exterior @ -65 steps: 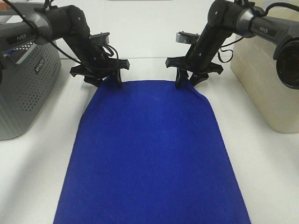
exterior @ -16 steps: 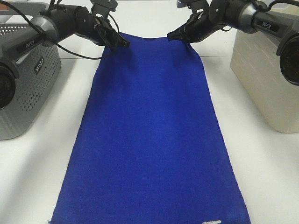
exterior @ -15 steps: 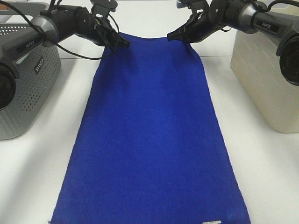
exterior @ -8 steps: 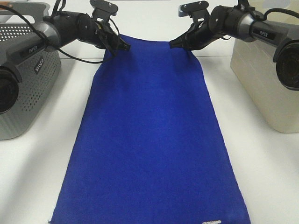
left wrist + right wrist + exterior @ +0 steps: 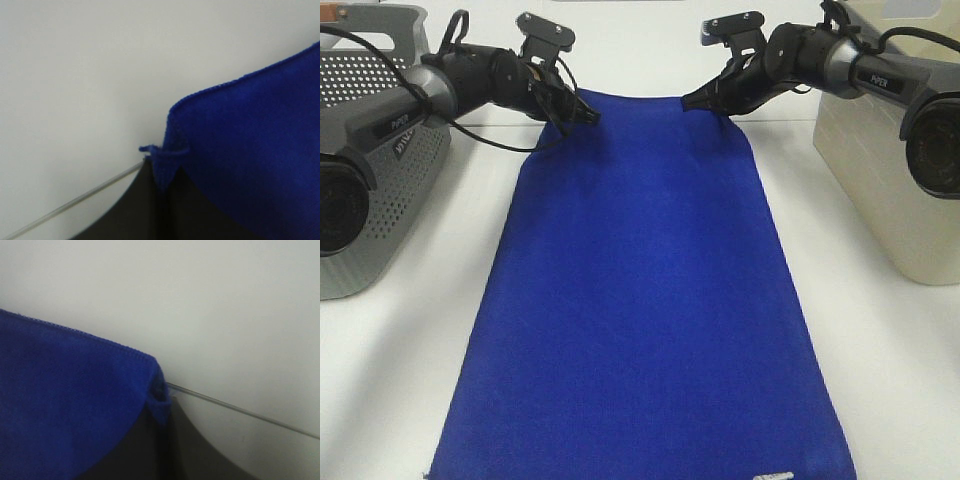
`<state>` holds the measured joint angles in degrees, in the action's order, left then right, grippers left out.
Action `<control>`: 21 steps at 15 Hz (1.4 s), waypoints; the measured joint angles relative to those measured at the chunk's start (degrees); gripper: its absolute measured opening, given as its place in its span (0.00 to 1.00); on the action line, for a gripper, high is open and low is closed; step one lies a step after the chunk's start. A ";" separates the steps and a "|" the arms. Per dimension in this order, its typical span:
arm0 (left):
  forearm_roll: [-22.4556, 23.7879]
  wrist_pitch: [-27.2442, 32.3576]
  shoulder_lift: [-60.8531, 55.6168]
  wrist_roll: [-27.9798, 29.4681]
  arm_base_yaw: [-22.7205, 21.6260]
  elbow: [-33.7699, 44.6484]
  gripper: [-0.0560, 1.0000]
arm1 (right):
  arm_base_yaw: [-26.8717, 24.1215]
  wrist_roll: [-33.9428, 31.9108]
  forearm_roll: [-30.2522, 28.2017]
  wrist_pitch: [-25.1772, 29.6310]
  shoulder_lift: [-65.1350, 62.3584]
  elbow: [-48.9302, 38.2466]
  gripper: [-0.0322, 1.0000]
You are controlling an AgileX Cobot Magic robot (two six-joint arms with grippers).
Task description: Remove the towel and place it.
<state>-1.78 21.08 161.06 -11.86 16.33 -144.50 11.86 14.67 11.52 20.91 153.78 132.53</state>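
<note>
One white tabletop [image 5: 880, 360] carries one blue towel [image 5: 640, 300], spread in the middle of the frame, and two baskets: grey [image 5: 370, 190] at left, beige [image 5: 890, 150] at right. Two end effectors, left [image 5: 582, 112] and right [image 5: 692, 100], are each clamped on an upper towel corner. Only the high view shows the small white tag [image 5: 775, 476] at the bottom edge; the wrist views show the pinched corners closely.

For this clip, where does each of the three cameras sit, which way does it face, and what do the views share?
Exterior high: mounted above the near end, facing down the table; shows the towel, the grey basket, the beige bin, both arms, and the left pincer and right pincer.
Left wrist: on the left arm, facing along its shut pincer at a pinched towel corner.
Right wrist: on the right arm, facing along its shut pincer at the other far corner.
Shared: the towel appears in all three.
</note>
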 joint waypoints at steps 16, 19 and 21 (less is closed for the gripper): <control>1.78 -5.90 1.43 0.00 0.00 0.00 0.59 | 0.00 -0.06 0.52 0.69 0.97 0.00 0.57; 3.32 -5.27 1.43 0.00 0.00 0.00 0.61 | 0.00 -0.06 -1.09 3.61 0.80 0.00 0.62; 5.84 -5.10 1.38 0.34 0.00 0.00 0.64 | 0.00 -0.06 -1.72 4.47 -0.34 0.00 0.63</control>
<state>4.07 15.99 162.43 -11.52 16.33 -144.50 11.86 14.61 9.80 25.38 153.44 132.53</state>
